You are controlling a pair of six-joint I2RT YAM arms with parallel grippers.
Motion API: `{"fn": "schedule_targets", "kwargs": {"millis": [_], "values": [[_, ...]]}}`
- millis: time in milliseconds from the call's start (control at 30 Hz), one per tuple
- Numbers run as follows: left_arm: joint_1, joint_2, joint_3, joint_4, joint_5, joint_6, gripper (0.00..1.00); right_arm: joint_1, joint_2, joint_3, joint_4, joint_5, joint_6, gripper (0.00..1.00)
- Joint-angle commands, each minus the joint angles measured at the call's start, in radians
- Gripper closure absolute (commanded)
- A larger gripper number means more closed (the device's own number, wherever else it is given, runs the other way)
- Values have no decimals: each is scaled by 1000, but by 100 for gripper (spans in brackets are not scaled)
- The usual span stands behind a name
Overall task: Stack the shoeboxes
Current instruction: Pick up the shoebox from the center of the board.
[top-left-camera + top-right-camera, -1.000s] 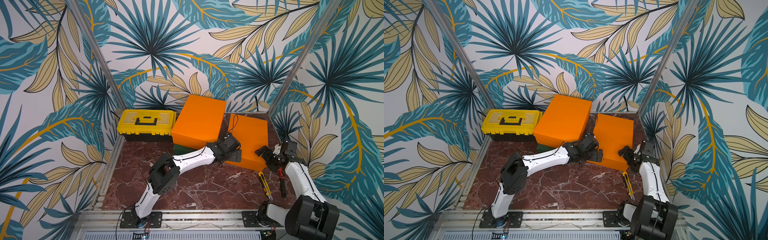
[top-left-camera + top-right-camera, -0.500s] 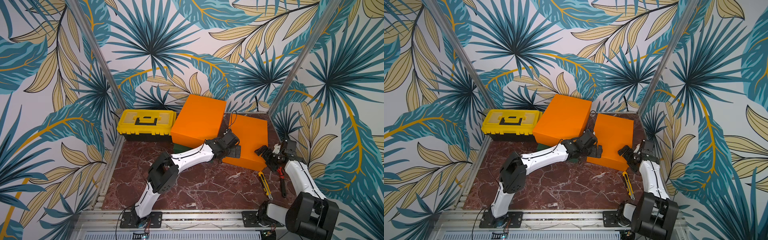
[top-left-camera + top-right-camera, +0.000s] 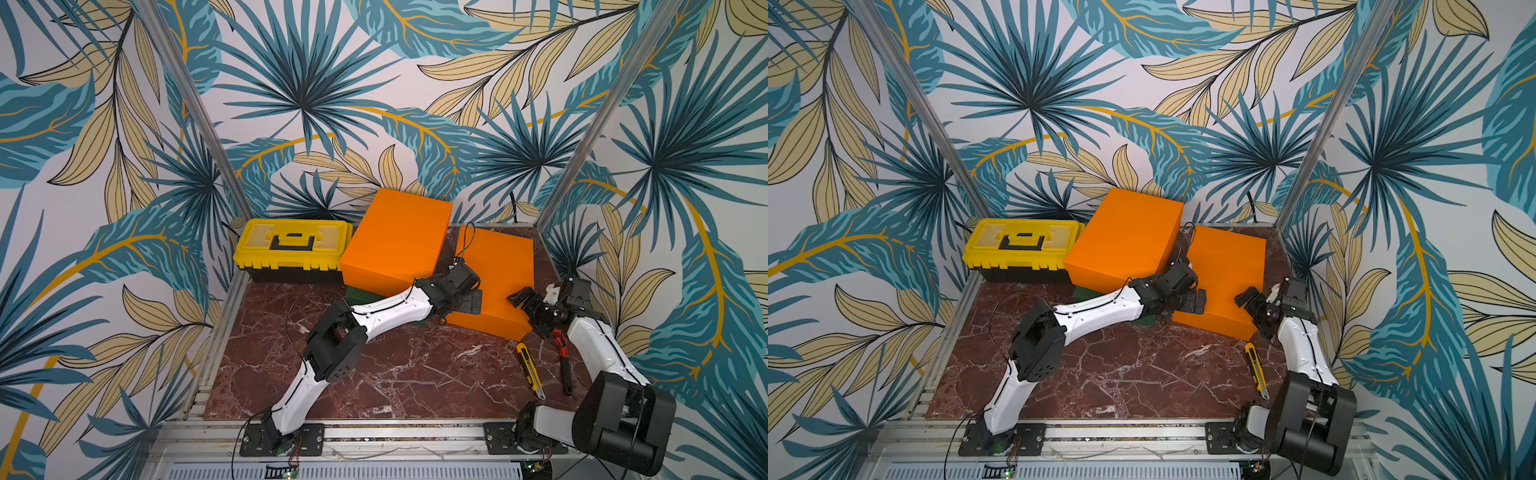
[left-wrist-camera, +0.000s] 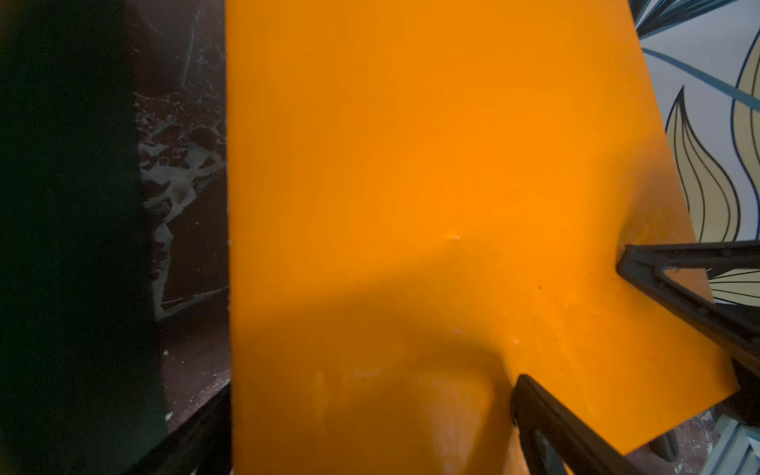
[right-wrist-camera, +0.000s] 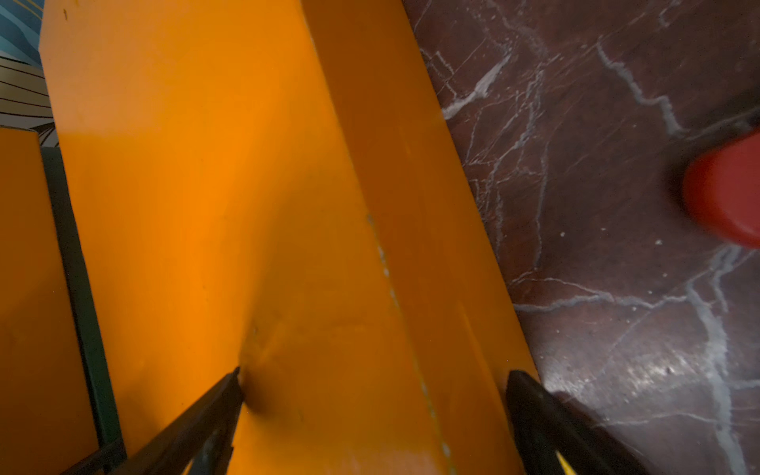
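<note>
Yellow plastic over a black base, black handle on the lid: your toolbox, at ten o'clock on the marble table, close to the back wall in both top views.

Dark green cardboard: the green shoebox, on the marble near twelve o'clock, just beside the toolbox. You see only its near corner, since the rest is covered.

Bright orange cardboard, lid on: the raised orange shoebox. It lies on top of the green one, turned a little askew to it.

Black, jaws spread wide: your left gripper, at the nine o'clock edge of the low orange shoebox. In your left wrist view one finger reaches into the strip of marble between the green and orange boxes. The other lies over the lid.

Bright orange cardboard, lid on: that low orange shoebox sits at two o'clock on the table, apart from the stack. You cannot tell whether its base rests fully on the marble.

Black, jaws spread wide: your right gripper, at the five o'clock corner of the same box. In your right wrist view one finger presses the lid, which dents at the tip. The other hangs outside the side wall.

Yellow and black: a utility knife, flat on the marble at four o'clock.

Red and black: a hand tool, just beside the knife at its three o'clock.
</note>
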Motion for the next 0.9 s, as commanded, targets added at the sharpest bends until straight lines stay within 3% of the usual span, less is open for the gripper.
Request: {"fn": "schedule_targets", "kwargs": {"millis": [0, 300, 867], "values": [[-1, 37, 32, 1, 33, -6, 0, 10, 10, -49, -19, 8, 7, 1], [-14, 79, 72, 1, 131, -43, 1, 10, 10, -97, 30, -70, 34, 1], [-68, 84, 213, 1, 204, -73, 1, 9, -158, -174, 146, -352, 178, 23]]}}
